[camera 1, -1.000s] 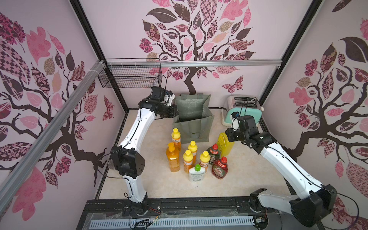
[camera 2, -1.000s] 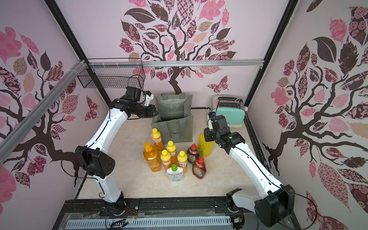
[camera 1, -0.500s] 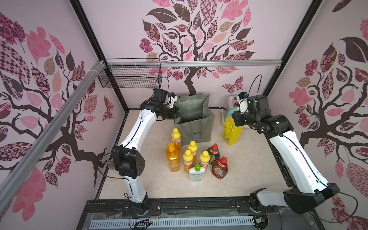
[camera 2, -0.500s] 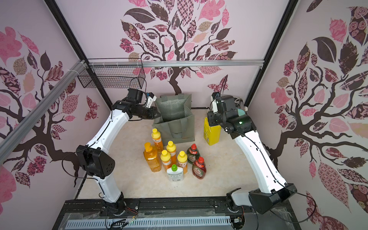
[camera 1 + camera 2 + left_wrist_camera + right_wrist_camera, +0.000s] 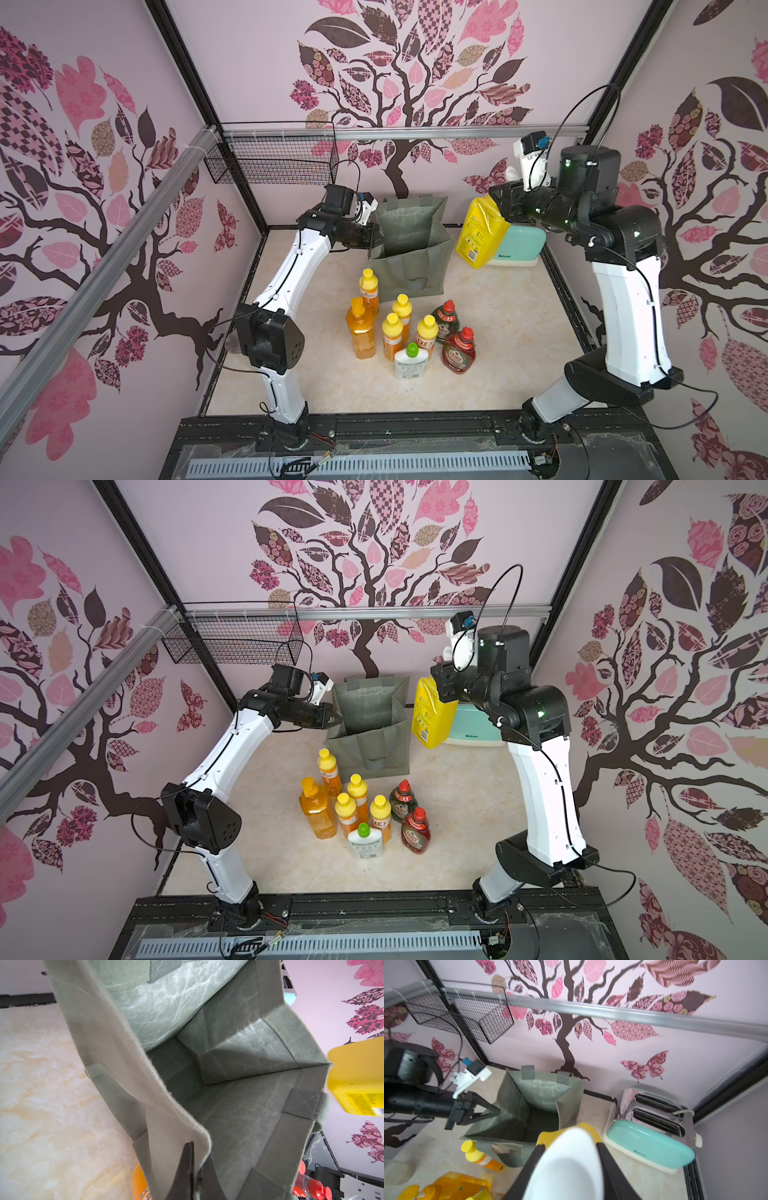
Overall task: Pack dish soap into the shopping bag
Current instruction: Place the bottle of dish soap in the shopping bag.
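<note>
big yellow bottle (image 5: pixel 482 232) hangs clear of the tabletop (image 5: pixel 511 332), tilted, its base lower and toward the near left, just right of the shopping bag (image 5: pixel 409 253) and outside it. right gripper (image 5: pixel 500 198) grasps it at the top; in the right wrist view the black fingers (image 5: pixel 607 1165) sit on either side of the white pump head (image 5: pixel 569 1163), clenched on the neck area. the bottle's body covers part of the mint toaster (image 5: pixel 521 247), which stands at the far right against the wall. the bag stands upright at the far middle of the table with its mouth open, and nothing shows inside it in the left wrist view. left gripper (image 5: pixel 374 240) is clamped on the bag's left rim, jaws closed on the fabric edge, seen close up in the left wrist view (image 5: pixel 192 1169). near the bag's front stands the cluster of remaining soap: four small orange bottles with yellow caps (image 5: pixel 368 289) (image 5: pixel 402 309) (image 5: pixel 391 334) (image 5: pixel 427 334), an orange pump bottle (image 5: pixel 360 334) at the left of the group, a green fairy bottle (image 5: pixel 445 320) and a red fairy bottle (image 5: pixel 459 353) at the right, and a white green-capped bottle (image 5: pixel 410 362) nearest. all upright, packed close, some touching. black wire basket (image 5: pixel 274 162) hangs at the far left wall corner, well apart from the bag.
</note>
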You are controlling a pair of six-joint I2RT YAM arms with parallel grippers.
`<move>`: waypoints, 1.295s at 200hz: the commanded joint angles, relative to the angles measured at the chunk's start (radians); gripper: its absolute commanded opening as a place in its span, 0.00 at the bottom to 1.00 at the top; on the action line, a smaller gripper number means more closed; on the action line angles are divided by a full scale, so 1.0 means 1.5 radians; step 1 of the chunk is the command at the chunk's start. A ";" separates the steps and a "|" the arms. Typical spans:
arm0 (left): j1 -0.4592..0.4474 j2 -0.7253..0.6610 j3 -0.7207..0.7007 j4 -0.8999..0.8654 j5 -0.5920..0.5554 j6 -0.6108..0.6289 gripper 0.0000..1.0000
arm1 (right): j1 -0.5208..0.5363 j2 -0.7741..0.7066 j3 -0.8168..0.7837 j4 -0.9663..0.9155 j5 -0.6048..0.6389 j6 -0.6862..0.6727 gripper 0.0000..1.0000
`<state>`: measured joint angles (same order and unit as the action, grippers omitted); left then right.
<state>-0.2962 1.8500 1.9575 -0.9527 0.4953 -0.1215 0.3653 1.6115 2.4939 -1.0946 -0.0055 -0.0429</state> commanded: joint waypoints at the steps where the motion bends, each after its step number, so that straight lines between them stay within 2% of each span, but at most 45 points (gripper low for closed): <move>1: -0.003 0.007 0.022 0.016 0.022 0.016 0.00 | 0.001 -0.019 0.068 0.163 -0.067 -0.006 0.00; 77: -0.012 0.025 0.025 0.014 0.052 0.026 0.00 | 0.001 -0.013 0.037 0.340 -0.302 0.045 0.00; 108: -0.021 0.025 0.026 0.005 0.049 0.037 0.00 | 0.001 0.015 0.034 0.410 -0.367 0.058 0.00; 182: -0.020 0.021 0.029 -0.001 0.066 0.042 0.00 | -0.029 0.126 0.000 0.592 -0.442 0.130 0.00; 208: -0.012 0.017 0.027 0.003 0.072 0.040 0.00 | -0.037 0.152 -0.032 0.628 -0.446 0.121 0.00; 259: 0.010 0.039 0.060 0.017 0.083 0.022 0.00 | -0.038 0.140 -0.176 0.693 -0.457 0.067 0.00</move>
<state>-0.2932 1.8950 1.9938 -0.9592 0.5858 -0.0841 0.3073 1.9125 2.2093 -0.3660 -0.6216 0.0681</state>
